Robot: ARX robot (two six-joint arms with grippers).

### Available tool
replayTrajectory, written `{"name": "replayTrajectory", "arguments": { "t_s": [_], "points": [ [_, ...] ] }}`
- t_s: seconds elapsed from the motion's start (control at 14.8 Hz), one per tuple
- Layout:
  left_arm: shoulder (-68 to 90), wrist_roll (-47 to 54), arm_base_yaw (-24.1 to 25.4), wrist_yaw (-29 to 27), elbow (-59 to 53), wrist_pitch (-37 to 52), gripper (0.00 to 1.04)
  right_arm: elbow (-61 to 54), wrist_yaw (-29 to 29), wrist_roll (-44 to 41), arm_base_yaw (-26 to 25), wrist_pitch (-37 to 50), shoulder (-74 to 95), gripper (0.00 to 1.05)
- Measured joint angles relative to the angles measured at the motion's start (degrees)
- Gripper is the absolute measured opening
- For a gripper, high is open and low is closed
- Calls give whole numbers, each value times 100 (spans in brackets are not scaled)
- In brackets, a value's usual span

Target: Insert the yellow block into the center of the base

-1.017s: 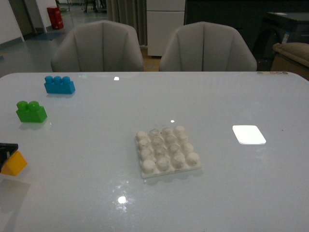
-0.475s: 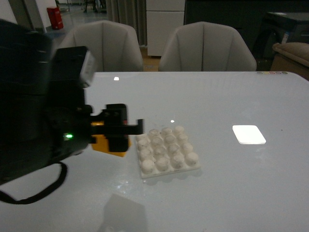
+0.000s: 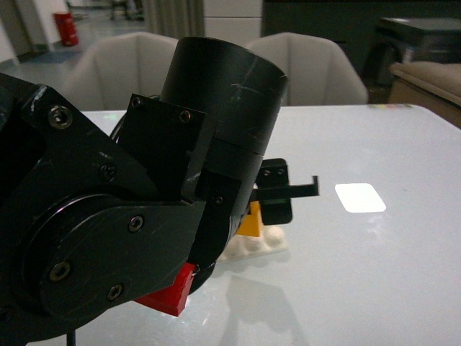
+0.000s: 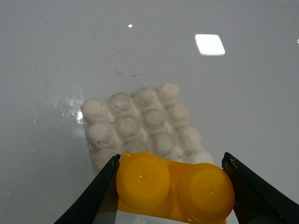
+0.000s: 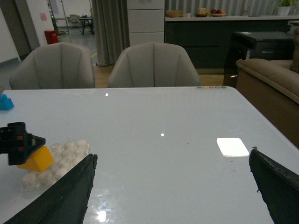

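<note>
Yellow block shows in the front view as a small orange-yellow wedge under the black fingers of the left gripper, which is clamped on it. Just beneath it lies the base. Only a few whitish studs and a strip of its edge show, because the left arm fills most of the left side with its big black housing. A red part sits at the arm's lower edge. To the right of the base, well apart on the pale table, is a flat bright white rectangle.

In the left wrist view the two-stud brick is pinched lengthwise, one dark finger at each end. It sits over the edge row of the base nearest the camera, not over the middle, and the other three rows of studs are uncovered. I cannot tell whether the brick touches the studs below it.

In the right wrist view the right gripper is spread wide with nothing between its fingers, above bare table well apart from the base. Far off to one side the brick hangs tilted in the left gripper at the base's edge. A blue brick shows at the picture's border, and two grey chairs stand behind the table
</note>
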Motion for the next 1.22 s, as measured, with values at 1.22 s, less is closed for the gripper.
{"name": "replayTrajectory", "arguments": {
  "t_s": [1.22],
  "points": [
    [2087,-2461,-297,-1825,2852,-2461,73,0,2,0,0,-2,0,98]
  ]
}}
